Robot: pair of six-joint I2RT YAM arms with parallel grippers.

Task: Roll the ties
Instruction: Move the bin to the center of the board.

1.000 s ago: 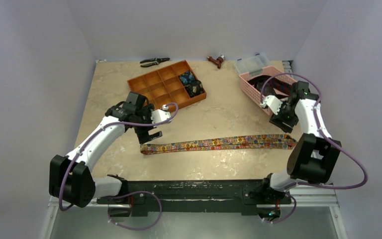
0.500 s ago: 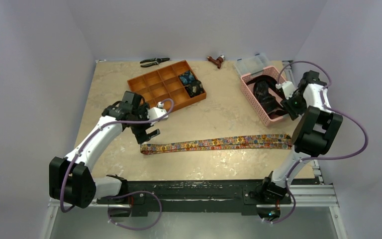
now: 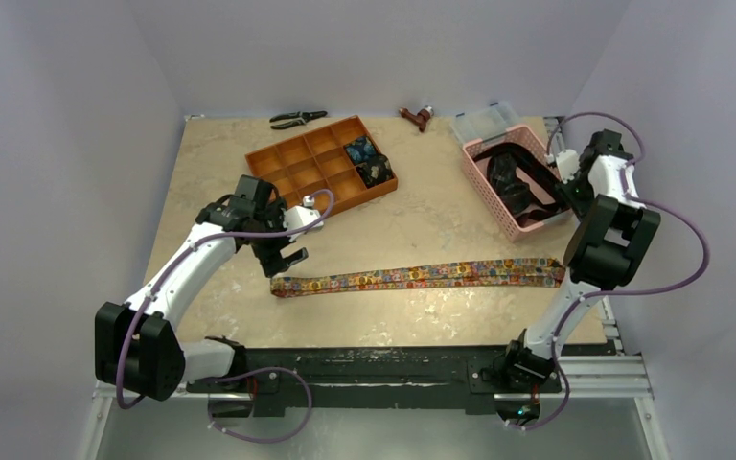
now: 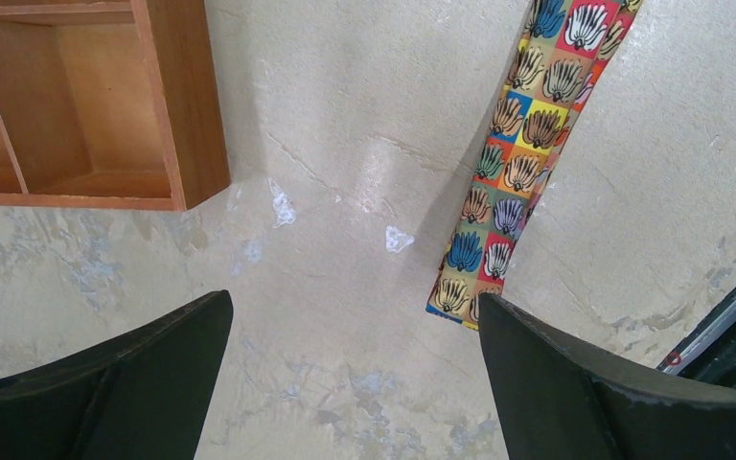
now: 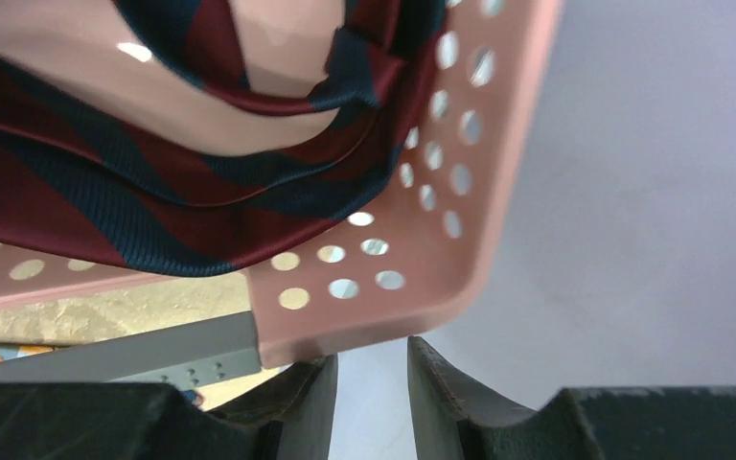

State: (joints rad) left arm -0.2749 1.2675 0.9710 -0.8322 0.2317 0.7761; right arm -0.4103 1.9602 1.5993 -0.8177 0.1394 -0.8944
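Observation:
A long orange-yellow-red printed tie (image 3: 422,276) lies flat across the table's front. Its left end (image 4: 503,182) reaches to just inside my left gripper's right finger. My left gripper (image 3: 289,259) (image 4: 353,302) is open wide and empty, hovering over bare table beside that end. Two dark coiled ties (image 3: 366,161) sit in the orange tray (image 3: 292,165). A dark red and blue striped tie (image 5: 105,192) lies in the pink basket (image 3: 491,196) (image 5: 345,321). My right gripper (image 3: 572,195) (image 5: 372,345) is at the basket's right corner, jaws a little apart with nothing between them.
The tray's corner (image 4: 187,105) is close to my left gripper. Pliers (image 3: 297,119), a red-brown tool (image 3: 420,117) and a clear plastic box (image 3: 484,122) lie along the back edge. The right wall is close to the right arm.
The right arm has swung from the basket's front end to the basket's right side. The left gripper shifted slightly near the tie's left end, then held still.

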